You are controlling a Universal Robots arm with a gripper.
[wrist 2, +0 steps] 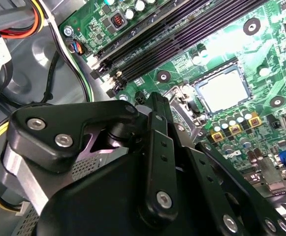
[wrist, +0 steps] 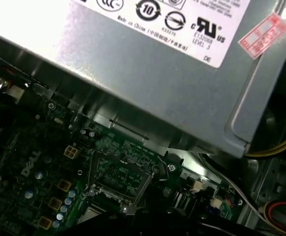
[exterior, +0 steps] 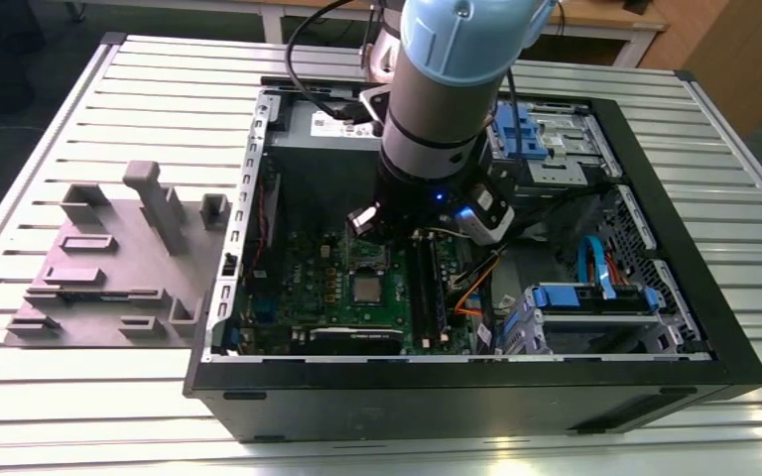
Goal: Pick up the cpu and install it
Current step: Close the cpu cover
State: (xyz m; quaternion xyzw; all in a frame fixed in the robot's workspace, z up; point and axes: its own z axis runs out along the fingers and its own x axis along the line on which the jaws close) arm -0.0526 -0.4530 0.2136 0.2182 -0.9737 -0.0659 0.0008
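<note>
1 small, flat, square silvery-grey cpu [wrist 2: 224, 92] lies in the dark socket [wrist 2: 198, 93] of the green motherboard [wrist 2: 261, 54], the hinged metal frame [wrist: 115, 179] seemingly swung open to leave that seat clear; the black hand [wrist 2: 155, 123] hangs above, apart from it; its own linkages hide its end, so we cannot tell its opening or hold.

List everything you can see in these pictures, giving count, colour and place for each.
table: one, silver, slatted, under everything
case: one, black, open, on the table
fixture: one, grey, on the table, at the exterior view's left of the case
board: one, green, inside the case
cpu: one, silvery, lying in the socket on the board
power supply: one, grey, inside the case, next to the board
drive brackets: two, blue, inside the case, at the exterior view's right
arm: one, grey and blue, reaching down into the case
</note>
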